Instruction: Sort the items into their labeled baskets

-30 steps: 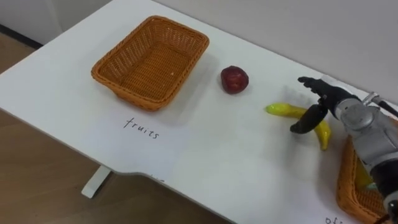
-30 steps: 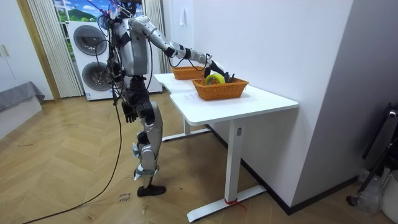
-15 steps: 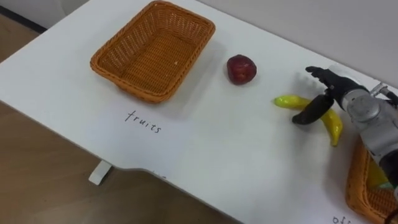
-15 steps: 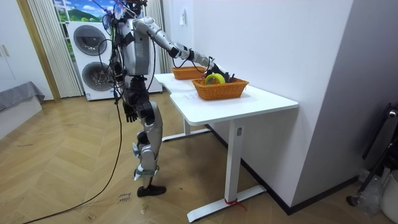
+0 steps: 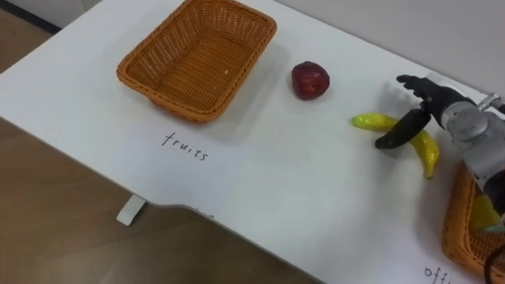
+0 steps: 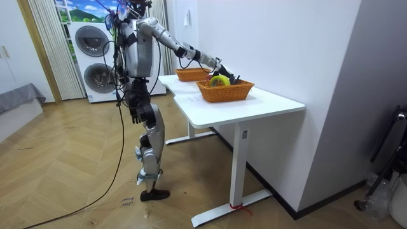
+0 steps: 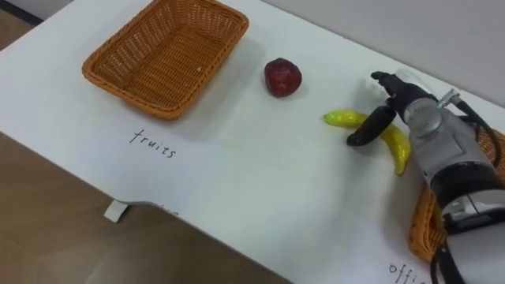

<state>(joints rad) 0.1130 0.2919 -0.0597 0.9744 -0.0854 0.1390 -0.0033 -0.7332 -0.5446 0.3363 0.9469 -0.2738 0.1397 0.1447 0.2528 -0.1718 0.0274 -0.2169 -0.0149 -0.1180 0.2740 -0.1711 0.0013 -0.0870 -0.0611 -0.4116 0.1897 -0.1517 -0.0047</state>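
Over on the left of the table (image 5: 284,189) the fruit basket (image 5: 197,59) is sitting empty, the apple (image 5: 310,80) a little to its right. Further right the banana (image 5: 368,122) is lying left to right, and the right hand (image 5: 430,101) is straddling its middle, fingers spread, thumb on the near side, gripping nothing yet. Against a second ago, it is keeping the same spot.

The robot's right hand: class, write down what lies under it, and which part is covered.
A yellow banana lies on the white table under the open right hand. Both its ends show; the dark thumb covers its middle. Whether the hand touches it cannot be told.
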